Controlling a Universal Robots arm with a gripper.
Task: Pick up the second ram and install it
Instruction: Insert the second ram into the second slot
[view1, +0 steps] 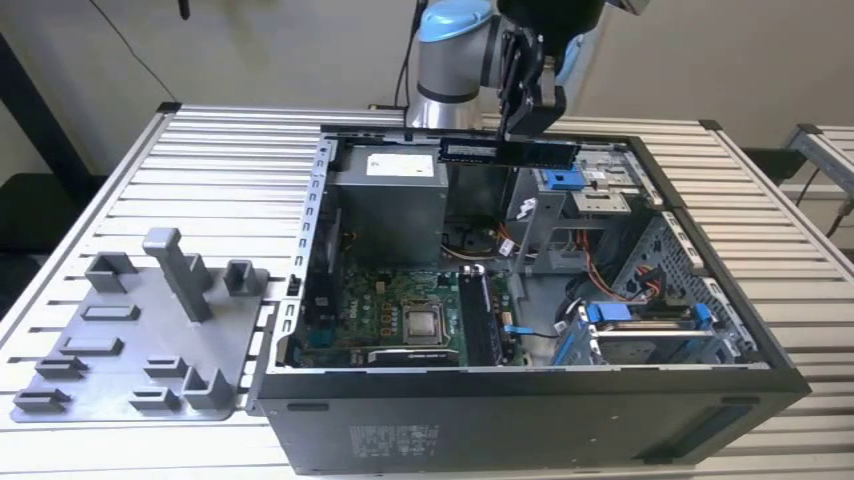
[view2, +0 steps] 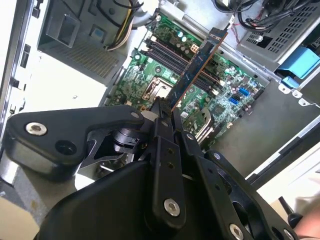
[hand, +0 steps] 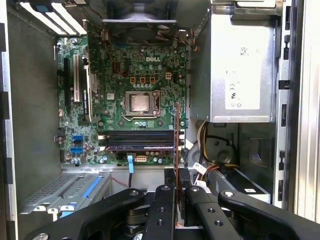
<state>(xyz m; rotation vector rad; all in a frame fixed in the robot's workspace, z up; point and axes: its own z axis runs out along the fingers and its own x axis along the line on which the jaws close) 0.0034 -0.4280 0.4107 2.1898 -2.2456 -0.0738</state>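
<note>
The gripper (view1: 530, 130) clenches the memory stick (view1: 481, 152) over the open computer case (view1: 534, 390). Any tilt could make it miss the slots (hand: 137, 141) and jam.

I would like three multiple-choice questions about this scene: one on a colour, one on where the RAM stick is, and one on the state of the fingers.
1. What colour is the holder tray? A grey; B red; C yellow.
2. Where is the second ram? A in the holder tray; B held above the open computer case; C seated in a motherboard slot.
3. How are the fingers? A wide open; B shut on the second ram; C shut on nothing.

Answers: 1 A, the tray is plain grey in the exterior view. 2 B, the exterior view shows it hanging over the case. 3 B, the second wrist view shows them clamping the board.
</note>
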